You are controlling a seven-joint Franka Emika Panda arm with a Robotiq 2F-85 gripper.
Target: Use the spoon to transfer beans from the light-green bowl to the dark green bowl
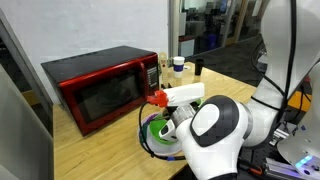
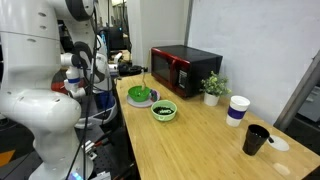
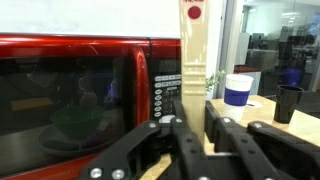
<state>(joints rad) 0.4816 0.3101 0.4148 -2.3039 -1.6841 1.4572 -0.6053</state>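
Note:
In the wrist view my gripper [image 3: 193, 125] is shut on the cream handle of the spoon [image 3: 193, 60]. The handle runs away from the jaws to a red-marked end, and the spoon's scoop is hidden. In an exterior view the spoon [image 1: 180, 93] is upright above the dark green bowl [image 1: 158, 135] and its handle end points up; the gripper is in view. In an exterior view the dark green bowl [image 2: 140, 96] sits near the table's edge. The smaller light-green bowl [image 2: 163, 111] stands beside it, holding dark beans [image 2: 163, 108].
A red microwave [image 2: 185, 70] stands at the back of the wooden table, right in front of the wrist camera. A small plant [image 2: 211, 88], a white-and-blue cup [image 2: 237, 110] and a black cup [image 2: 256, 140] stand further along the table. The robot's base [image 2: 80, 167] is beside the bowls.

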